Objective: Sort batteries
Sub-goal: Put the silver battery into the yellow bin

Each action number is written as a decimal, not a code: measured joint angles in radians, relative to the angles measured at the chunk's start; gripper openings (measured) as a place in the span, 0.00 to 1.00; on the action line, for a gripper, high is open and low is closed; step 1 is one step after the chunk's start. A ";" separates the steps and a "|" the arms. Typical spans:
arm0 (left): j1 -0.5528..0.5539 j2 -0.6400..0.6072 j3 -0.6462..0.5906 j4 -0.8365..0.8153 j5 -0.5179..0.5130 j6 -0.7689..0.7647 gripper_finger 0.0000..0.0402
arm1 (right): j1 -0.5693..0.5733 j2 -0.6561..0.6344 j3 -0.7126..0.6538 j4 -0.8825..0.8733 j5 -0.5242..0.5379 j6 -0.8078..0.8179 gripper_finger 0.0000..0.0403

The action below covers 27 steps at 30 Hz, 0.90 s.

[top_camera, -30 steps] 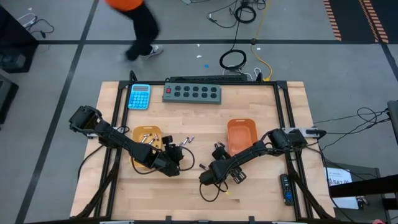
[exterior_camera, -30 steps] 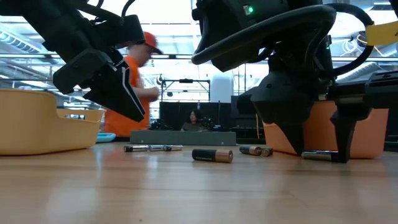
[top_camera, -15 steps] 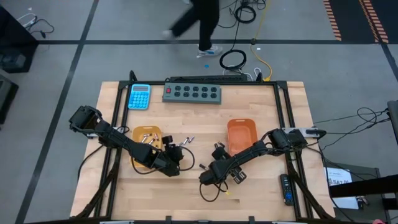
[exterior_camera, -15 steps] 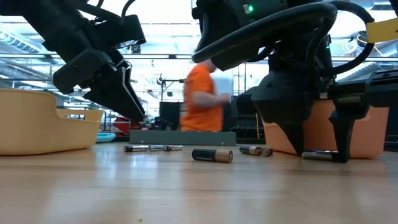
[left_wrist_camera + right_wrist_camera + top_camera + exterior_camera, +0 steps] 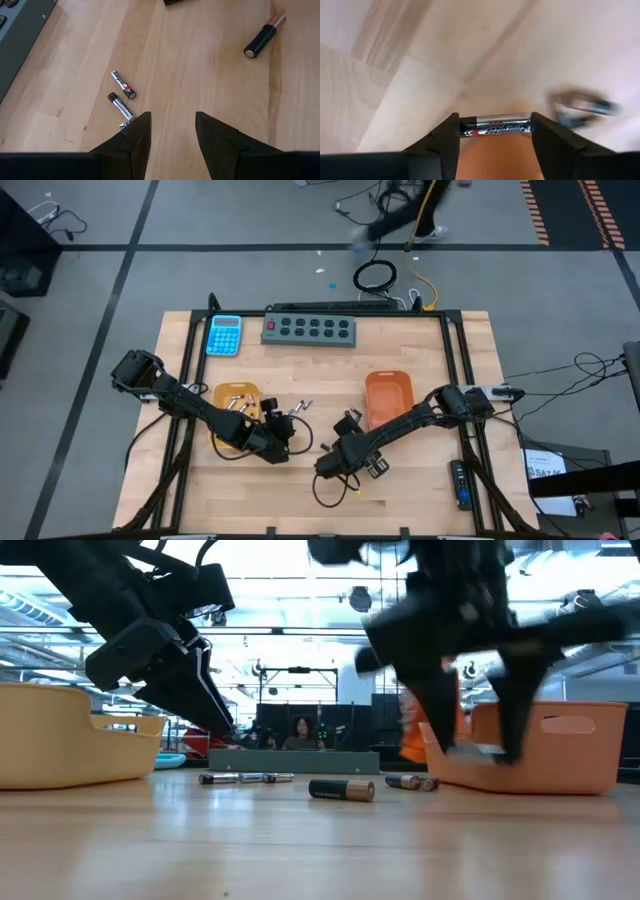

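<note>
Two hands at work over a wooden bench (image 5: 330, 380).

Right hand (image 5: 495, 131): clenched endwise on one silver battery (image 5: 495, 128), label partly readable, lifted clear of the bench in the low view. In the high view it sits right of centre, low in the frame (image 5: 370, 467), just below the orange tray (image 5: 389, 398). Two more batteries (image 5: 582, 107), blurred, lie beyond it on the wood.

Left hand (image 5: 170, 137): fingers (image 5: 135, 135) spread, nothing between them, tilted over the bench. In the high view it lies left of centre (image 5: 272, 442), beside the yellow tray (image 5: 222, 393).

Loose batteries, left wrist view: two thin silver ones (image 5: 123, 84) (image 5: 120, 106) side by side just ahead of the left finger; a third (image 5: 123, 125) partly hidden by that finger; one larger black-and-copper cell (image 5: 264, 35) well apart at upper right.

Low view: the black-and-copper cell (image 5: 341, 789) at centre, a row of thin ones (image 5: 244, 778) to its left, two copper-ended cells (image 5: 411, 781) to its right near the orange tray.

Yellow tray: several small batteries (image 5: 234, 398) inside.

Far edge of bench: blue calculator (image 5: 225, 335), grey power strip (image 5: 309, 329).

Floor beyond: a person (image 5: 400, 220), blurred, top of frame.
</note>
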 joint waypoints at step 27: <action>-0.014 0.000 0.000 -0.023 0.000 -0.029 0.41 | -0.092 -0.314 -0.120 -0.158 0.159 0.357 0.50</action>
